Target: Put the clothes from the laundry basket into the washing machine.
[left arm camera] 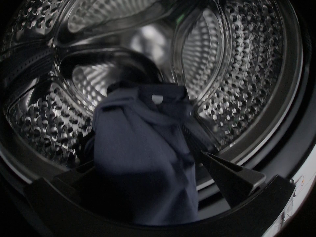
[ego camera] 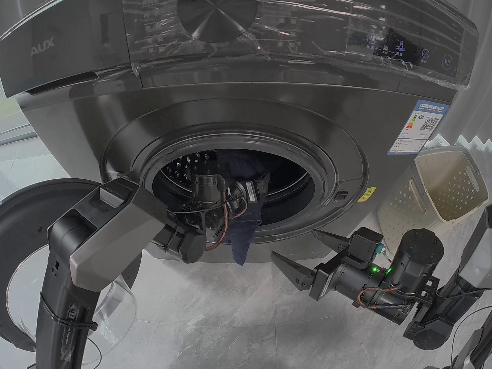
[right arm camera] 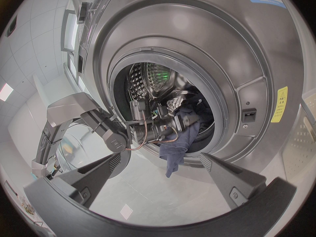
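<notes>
The washing machine [ego camera: 318, 114] stands with its round mouth open. My left gripper [ego camera: 256, 185] sits in that mouth, in front of the steel drum [left arm camera: 250, 66]. A dark navy cloth [left arm camera: 141, 142] lies between its fingers, which stand wide apart and open. Part of the cloth [ego camera: 245, 234] hangs out over the lower rim of the opening, as the right wrist view also shows [right arm camera: 179, 145]. My right gripper [ego camera: 294, 244] hovers open and empty below and right of the mouth, well above the floor. The cream laundry basket [ego camera: 451, 190] stands to the right of the machine.
The machine's round door [ego camera: 20, 242] is swung open at the left, beside my left arm. Grey tiled floor [ego camera: 230, 313] lies in front of the machine. The basket's perforated wall [right arm camera: 301, 145] is close to my right arm.
</notes>
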Tool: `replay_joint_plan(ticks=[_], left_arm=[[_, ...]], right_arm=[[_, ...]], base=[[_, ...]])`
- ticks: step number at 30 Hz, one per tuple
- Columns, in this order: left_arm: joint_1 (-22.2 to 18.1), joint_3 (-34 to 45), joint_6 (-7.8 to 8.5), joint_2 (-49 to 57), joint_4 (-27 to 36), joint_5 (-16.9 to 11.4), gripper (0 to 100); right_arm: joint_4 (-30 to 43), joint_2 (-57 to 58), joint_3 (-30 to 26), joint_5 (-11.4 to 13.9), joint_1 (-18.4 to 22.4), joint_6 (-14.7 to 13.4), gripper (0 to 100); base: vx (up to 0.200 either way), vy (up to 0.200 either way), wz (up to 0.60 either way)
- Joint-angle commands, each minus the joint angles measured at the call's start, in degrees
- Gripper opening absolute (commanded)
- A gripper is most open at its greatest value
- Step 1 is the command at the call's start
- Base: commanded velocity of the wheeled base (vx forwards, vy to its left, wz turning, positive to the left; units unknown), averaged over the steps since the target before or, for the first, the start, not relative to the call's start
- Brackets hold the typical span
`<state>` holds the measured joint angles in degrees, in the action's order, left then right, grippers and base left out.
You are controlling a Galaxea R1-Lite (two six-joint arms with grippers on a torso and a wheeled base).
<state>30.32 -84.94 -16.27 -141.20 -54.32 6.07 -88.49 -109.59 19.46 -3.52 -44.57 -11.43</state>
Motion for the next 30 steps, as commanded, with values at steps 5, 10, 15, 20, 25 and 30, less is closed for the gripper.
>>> replay_joint_plan(ticks=[5, 10, 15, 20, 25, 30], left_arm=[[0.3, 3.6, 0.19, 1.5, 5.6, -1.2, 0], [0.2, -0.6, 0.19, -0.1, 4.6, -1.6, 0], [-0.3, -5.5, 0.19, -1.1, 4.3, -0.3, 0], [-2.6, -17.8, 0.01, -6.7, 3.3, 6.8, 0], [-2.6, -21.5, 0.28, -8.7, 1.1, 6.9, 0], [-1.8, -20.7, 0.54, -8.6, 1.1, 6.8, 0]], right_arm=[[0.0, 0.8, 0.7, 0.0, -0.3, 0.0, 100], [0.0, 0.8, 0.7, 0.0, -0.4, -0.1, 100], [0.0, 0.9, 0.8, 0.0, -0.3, -0.1, 100], [0.0, 0.6, 0.9, 0.0, -0.4, -0.1, 100], [0.0, 0.7, 0.9, 0.0, -0.4, -0.1, 100], [0.0, 0.4, 0.8, 0.0, -0.4, -0.1, 100]], base=[[0.000, 0.000, 0.00], [0.000, 0.000, 0.00], [0.000, 0.000, 0.00], [0.000, 0.000, 0.00], [0.000, 0.000, 0.00], [0.000, 0.000, 0.00]])
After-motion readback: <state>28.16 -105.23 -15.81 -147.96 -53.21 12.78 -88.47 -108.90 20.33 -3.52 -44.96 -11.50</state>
